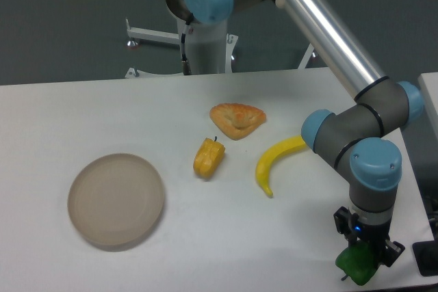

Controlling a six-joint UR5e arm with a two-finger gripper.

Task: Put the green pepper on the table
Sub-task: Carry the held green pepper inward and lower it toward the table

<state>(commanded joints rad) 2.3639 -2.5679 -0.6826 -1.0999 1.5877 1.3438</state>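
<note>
Gripper (pixel 361 249) points down near front right corner of table (pixel 226 237), fingers closed on green pepper (pixel 357 264), stem down. Pepper looks at or just above surface, so release seems near. Plate (pixel 116 200), yellow pepper (pixel 208 158), banana (pixel 275 162), pastry (pixel 237 120) sit well apart, leaving the drop spot free.

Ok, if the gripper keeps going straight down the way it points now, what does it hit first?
Probably the white tabletop near its front right edge; the small glossy green pepper in the gripper would touch first. Its height above the table is unclear.
</note>
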